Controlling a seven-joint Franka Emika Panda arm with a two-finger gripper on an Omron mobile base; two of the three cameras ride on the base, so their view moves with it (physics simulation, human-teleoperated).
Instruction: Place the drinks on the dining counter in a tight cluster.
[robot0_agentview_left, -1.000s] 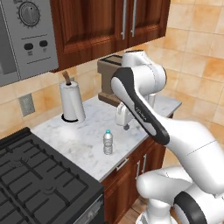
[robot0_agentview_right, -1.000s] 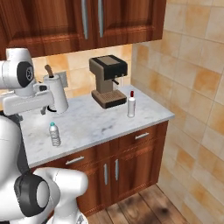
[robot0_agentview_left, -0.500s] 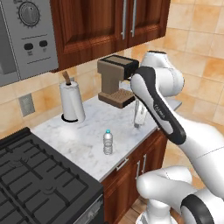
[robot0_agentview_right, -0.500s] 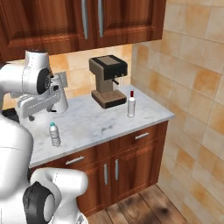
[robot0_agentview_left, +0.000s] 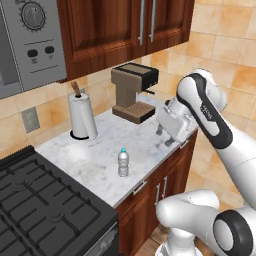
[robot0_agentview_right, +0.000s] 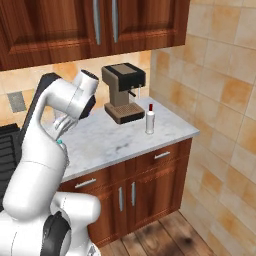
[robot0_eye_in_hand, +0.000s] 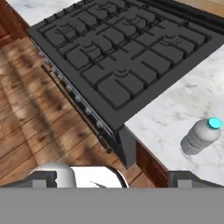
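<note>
The gripper (robot0_agentview_left: 167, 136) hangs right of centre in the left base view, just over the front right part of the marble worktop (robot0_agentview_left: 100, 160); its fingers stand wide apart with nothing between them. Nearest of the task's things, the small clear water bottle (robot0_agentview_left: 123, 162) stands upright just below centre of that view, close to the worktop's front edge and well apart from the hand; the hand view catches it at the lower right (robot0_eye_in_hand: 200, 136), blue cap up, beside the black stove (robot0_eye_in_hand: 127, 48) that takes the upper half there. In the right base view the arm covers nearly all of this bottle, leaving a speck of blue cap at the left. Farther back, the slim white red-capped bottle (robot0_agentview_right: 149, 119) stands upright right of centre in the right base view, just beside the coffee machine (robot0_agentview_right: 123, 92); in the left base view the hand stands before it and hides it. At the back, the paper-towel roll (robot0_agentview_left: 82, 116) stands against the tiled wall, upper left of centre, under dark wooden cupboards (robot0_agentview_left: 125, 30)
</note>
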